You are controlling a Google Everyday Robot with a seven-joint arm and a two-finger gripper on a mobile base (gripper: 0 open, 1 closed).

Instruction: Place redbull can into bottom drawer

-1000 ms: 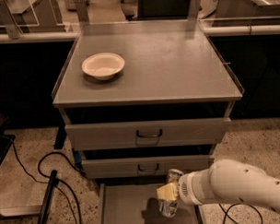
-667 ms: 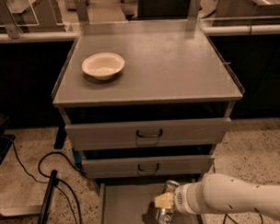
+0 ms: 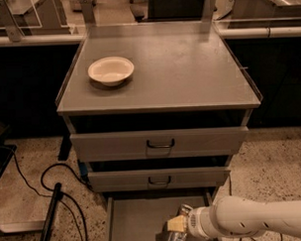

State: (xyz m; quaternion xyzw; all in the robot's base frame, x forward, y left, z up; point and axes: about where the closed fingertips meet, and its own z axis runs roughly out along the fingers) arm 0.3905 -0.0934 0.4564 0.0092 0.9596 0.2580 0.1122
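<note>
The redbull can (image 3: 180,231), a slim silver can with a shiny top, is low in the open bottom drawer (image 3: 136,217) at its right side. My gripper (image 3: 178,225) is at the end of the white arm that comes in from the lower right. It is shut on the can, with a yellowish finger pad (image 3: 176,223) against the can's left side. The can's lower part runs off the bottom edge of the view. I cannot tell whether it touches the drawer floor.
A cream bowl (image 3: 111,71) sits at the left on the grey cabinet top (image 3: 188,71). The two upper drawers (image 3: 160,144) with dark handles are closed. Black cables (image 3: 54,195) and a dark bar lie on the speckled floor at the left.
My arm and gripper have moved down with the can, deeper into the bottom drawer. The bowl and the cabinet have not moved.
</note>
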